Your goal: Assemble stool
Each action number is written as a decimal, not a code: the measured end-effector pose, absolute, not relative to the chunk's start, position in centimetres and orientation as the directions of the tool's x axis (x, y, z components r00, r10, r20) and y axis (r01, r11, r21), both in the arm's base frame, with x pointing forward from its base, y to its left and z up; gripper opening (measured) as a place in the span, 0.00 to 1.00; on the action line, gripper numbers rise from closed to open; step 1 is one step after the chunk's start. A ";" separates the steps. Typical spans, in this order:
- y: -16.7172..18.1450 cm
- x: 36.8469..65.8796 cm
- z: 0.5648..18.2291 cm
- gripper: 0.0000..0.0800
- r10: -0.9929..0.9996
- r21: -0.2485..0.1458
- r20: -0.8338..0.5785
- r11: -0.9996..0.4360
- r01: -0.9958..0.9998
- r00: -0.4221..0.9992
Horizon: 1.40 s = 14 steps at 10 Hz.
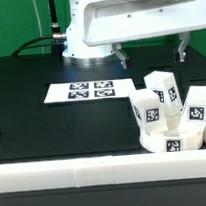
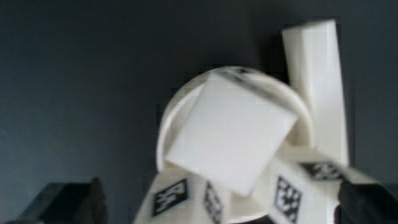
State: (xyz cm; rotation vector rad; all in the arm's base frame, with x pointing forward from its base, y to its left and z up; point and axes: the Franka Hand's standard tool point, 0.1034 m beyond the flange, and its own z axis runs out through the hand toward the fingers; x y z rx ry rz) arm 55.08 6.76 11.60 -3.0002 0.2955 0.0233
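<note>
Open-jawed and holding nothing, the tool (image 1: 150, 55) hangs above the stool parts, its two dark fingers (image 1: 119, 57) well apart and clear of everything below. Under it, at the exterior view's right and close to the long white rail (image 1: 86, 172) along the near edge, the round seat (image 1: 174, 140) lies on the dark surface (image 1: 32, 117); it is a thick white plastic disc with a square black-and-white tag on its side. Three blocky white legs (image 1: 163, 94) stand or lean on and against it, each with its own tag, tilted at different angles; how they touch one another I cannot tell. In the wrist view the seat (image 2: 196, 105) shows as a pale curved rim behind a flat white leg face (image 2: 228, 135). Further back lies the marker board (image 1: 88, 90), thin and flat, printed with four tags.
</note>
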 end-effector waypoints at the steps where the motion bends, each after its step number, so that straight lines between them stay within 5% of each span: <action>1: 6.5 55.1 11.6 0.81 -0.156 -0.125 -0.022 -0.979 -0.158 0.987; 4: 6.6 55.2 11.6 0.81 0.050 -0.120 0.016 -0.991 0.052 0.999; 8: 8.3 55.7 11.6 0.81 0.478 -0.009 0.072 -0.877 0.480 0.875; 14: 8.2 55.5 10.5 0.81 0.619 0.016 0.062 -0.785 0.620 0.783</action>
